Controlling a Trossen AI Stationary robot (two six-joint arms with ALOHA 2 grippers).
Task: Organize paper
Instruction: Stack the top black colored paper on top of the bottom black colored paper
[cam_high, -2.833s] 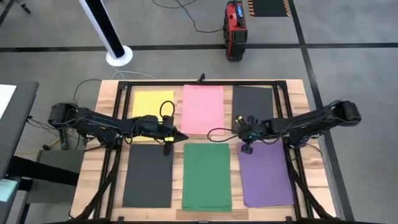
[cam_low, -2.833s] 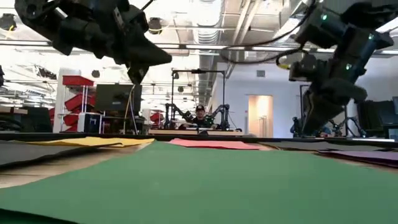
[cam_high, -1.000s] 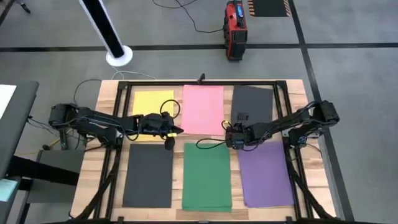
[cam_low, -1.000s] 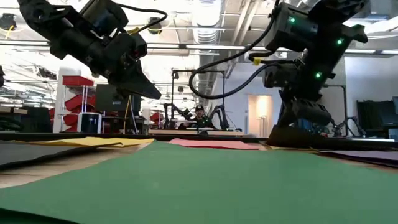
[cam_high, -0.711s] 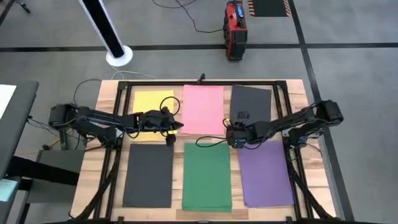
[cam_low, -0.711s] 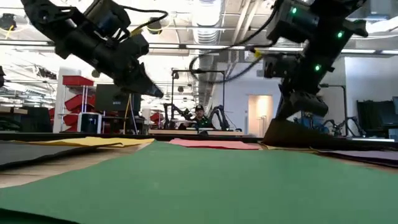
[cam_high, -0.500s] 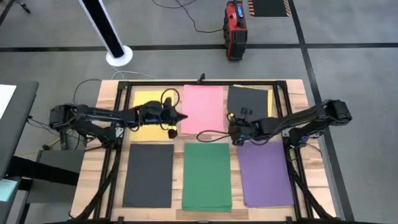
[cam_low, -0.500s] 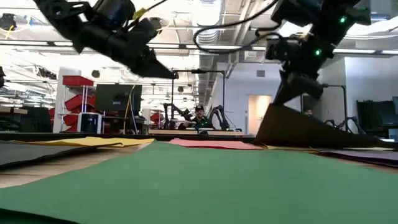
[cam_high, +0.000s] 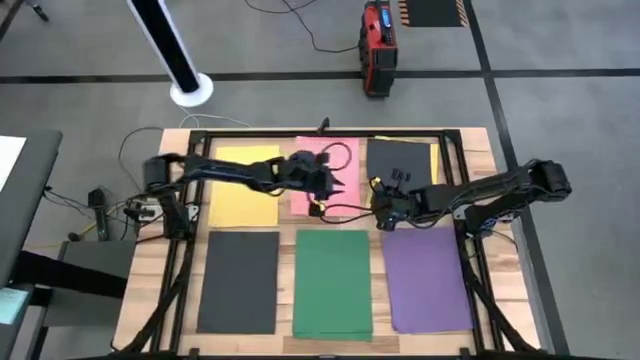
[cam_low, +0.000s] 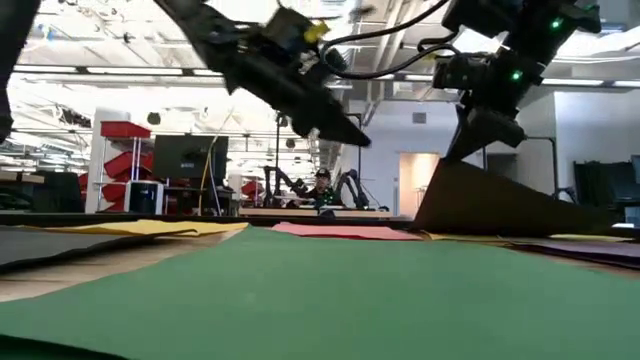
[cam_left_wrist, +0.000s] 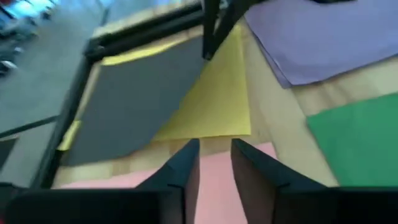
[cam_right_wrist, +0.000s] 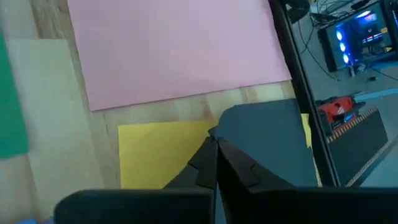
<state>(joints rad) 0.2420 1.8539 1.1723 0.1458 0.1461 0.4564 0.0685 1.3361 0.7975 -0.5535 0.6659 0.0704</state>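
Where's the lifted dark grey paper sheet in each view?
High: dark grey paper sheet, back right.
Low: raised slab, right, hanging from the right gripper.
Left wrist: grey wedge over yellow.
Right wrist: above the fingers.
Shared landmark: yellow sheet underneath.

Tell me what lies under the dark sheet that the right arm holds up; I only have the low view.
Observer: A yellow sheet lies under the raised dark grey sheet; the right wrist view shows it.
Operator: Report the grip.
Observer: The right pincer is shut on a corner of that dark grey sheet.
Operator: Place the left arm.
Observer: From above, the left pincer hovers open over the pink sheet.
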